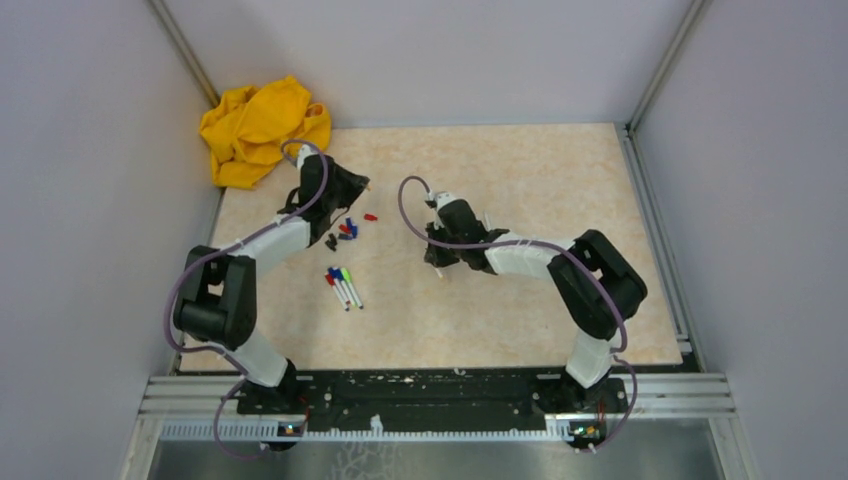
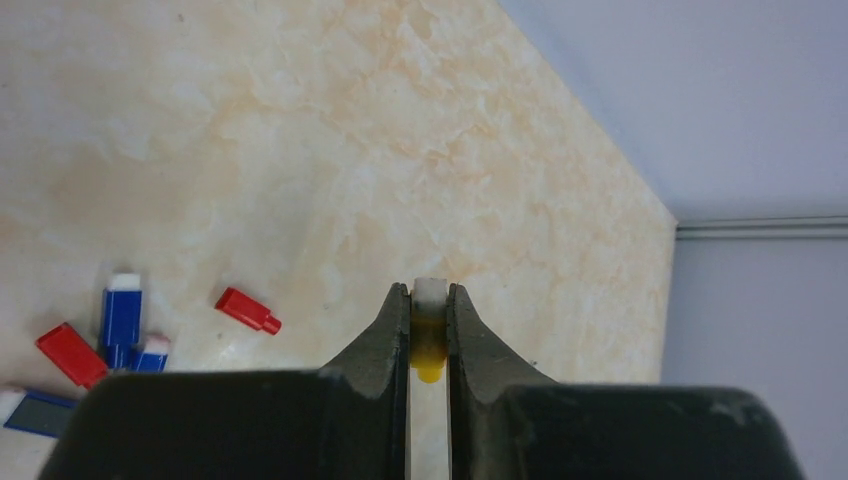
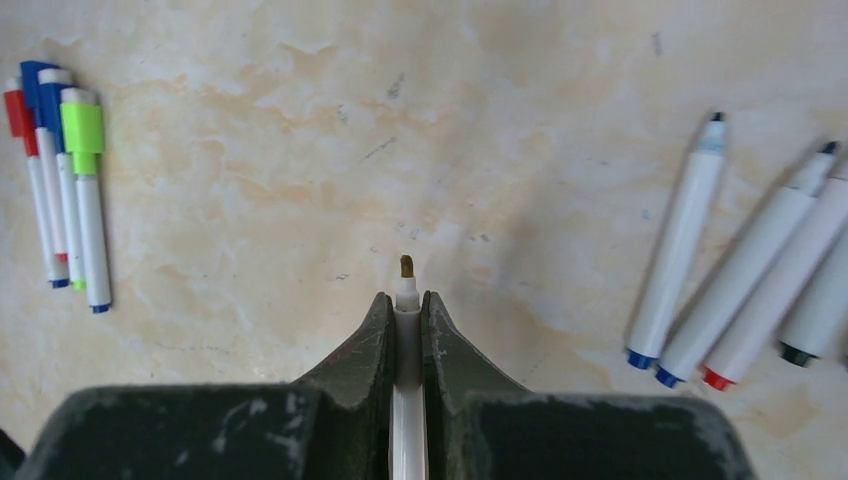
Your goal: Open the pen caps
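Worktop carrying all pens but the one in right hand. Left hand clamping detached yellow cap, hanging far-left, just beyond loose caps. Right hand squeezing bare marker, centre. Capped pens lying between arms, long axes running near-far, caps at far ends; sitting left of right hand, near side of left hand, both roughly equally close.

Cloth at far-left corner of table, behind my left gripper, 1 cap in it; loose caps just nearer my bases; 4 capped markers nearer still, between my arms; my right gripper mid-table, 1 marker in it; 4 uncapped markers to its right.
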